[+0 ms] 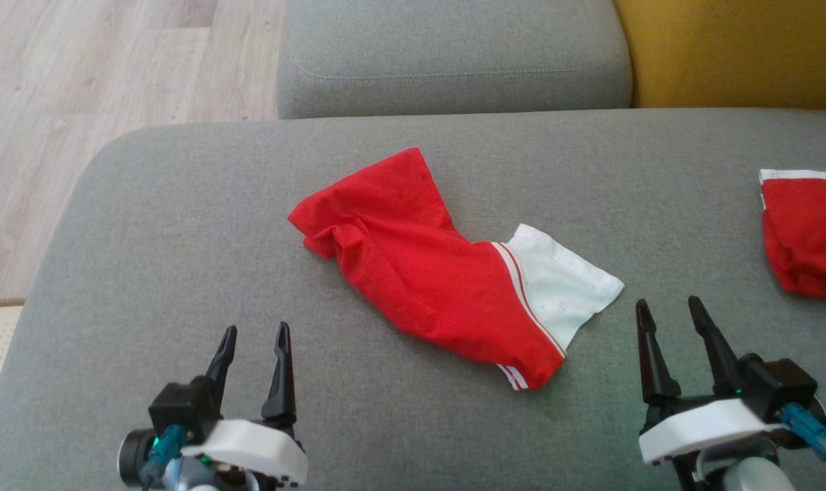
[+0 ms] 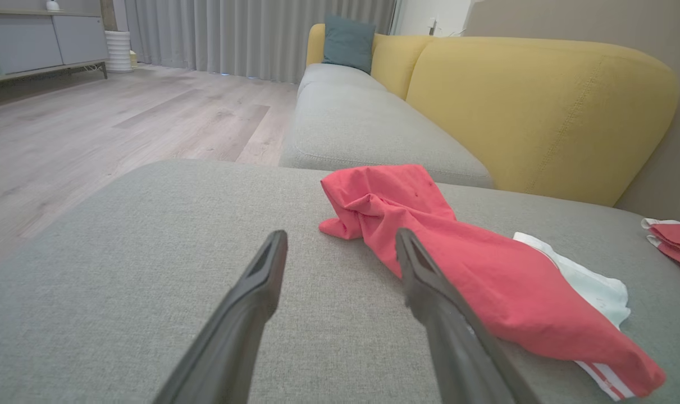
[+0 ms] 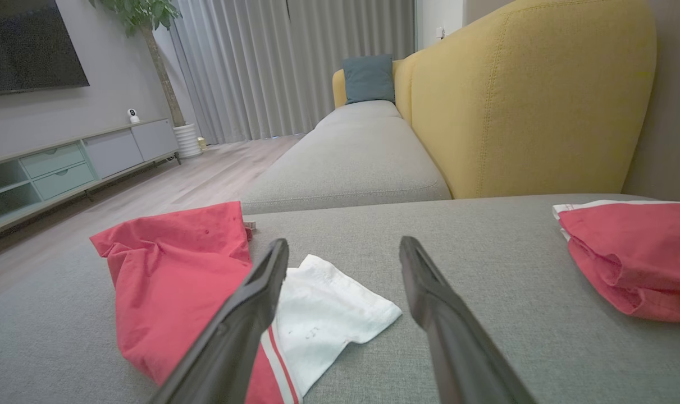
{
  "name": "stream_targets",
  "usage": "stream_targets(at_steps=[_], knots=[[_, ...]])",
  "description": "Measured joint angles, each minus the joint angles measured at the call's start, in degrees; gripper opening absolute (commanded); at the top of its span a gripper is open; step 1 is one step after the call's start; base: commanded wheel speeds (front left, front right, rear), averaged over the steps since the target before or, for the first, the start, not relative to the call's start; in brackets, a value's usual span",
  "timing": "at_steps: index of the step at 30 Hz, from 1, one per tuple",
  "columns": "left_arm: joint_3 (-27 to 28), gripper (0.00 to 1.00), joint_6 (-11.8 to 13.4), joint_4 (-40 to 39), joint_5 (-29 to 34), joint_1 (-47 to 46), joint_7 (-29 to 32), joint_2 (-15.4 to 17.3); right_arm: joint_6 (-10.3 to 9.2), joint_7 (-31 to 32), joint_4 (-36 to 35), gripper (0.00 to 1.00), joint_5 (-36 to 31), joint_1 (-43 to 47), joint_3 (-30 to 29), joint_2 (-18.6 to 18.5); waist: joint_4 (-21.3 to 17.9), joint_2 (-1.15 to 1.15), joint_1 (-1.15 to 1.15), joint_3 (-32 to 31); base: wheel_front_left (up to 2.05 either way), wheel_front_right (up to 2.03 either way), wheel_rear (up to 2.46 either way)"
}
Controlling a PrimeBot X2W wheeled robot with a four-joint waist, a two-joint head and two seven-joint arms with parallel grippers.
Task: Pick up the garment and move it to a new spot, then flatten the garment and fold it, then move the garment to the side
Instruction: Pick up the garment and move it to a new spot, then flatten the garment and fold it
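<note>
At the near side of the grey cushion (image 1: 146, 259), left gripper (image 1: 256, 327) and right gripper (image 1: 667, 301) both spread wide, empty. Red-white garment (image 1: 419, 273) lies crumpled mid-cushion, bare fabric all round. Second red garment (image 1: 805, 232) far right, cut off by frame.

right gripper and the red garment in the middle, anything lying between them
Only bare grey cushion, in the head view: the right gripper sits just short of the red garment's white end.
</note>
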Motion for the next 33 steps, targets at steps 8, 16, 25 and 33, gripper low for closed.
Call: stream_targets(at_steps=[8, 16, 25, 33], knots=[[0.59, 1.00, -0.05, -1.03, 0.78, 1.03, 0.00, -0.67, 0.00, 0.00, 0.29, 1.00, 0.01, 0.00, 0.12, 0.00, -0.20, 0.00, 0.00, 0.03, 0.00, 0.00, 0.00], [0.74, 1.00, -0.15, -1.05, 1.69, 1.03, 0.00, -0.74, 0.00, -0.02, 0.43, 1.00, 0.01, 0.00, 0.10, 0.00, -0.24, 0.00, 0.00, 0.15, 0.00, 0.00, 0.00], [0.80, 1.00, -0.63, -1.05, 1.78, 1.04, 0.00, -0.97, 0.00, -0.16, 0.90, 1.00, -0.05, -0.01, -0.41, 0.00, 0.21, 0.00, 0.00, 0.51, 0.00, 0.00, 0.00], [0.75, 1.00, -0.66, -1.18, 2.40, 1.03, -0.01, -1.36, 0.00, 2.16, 7.56, 1.00, -4.56, -4.09, -4.61, 0.00, 1.88, 0.00, 0.00, 2.40, 0.00, 0.00, 0.00]])
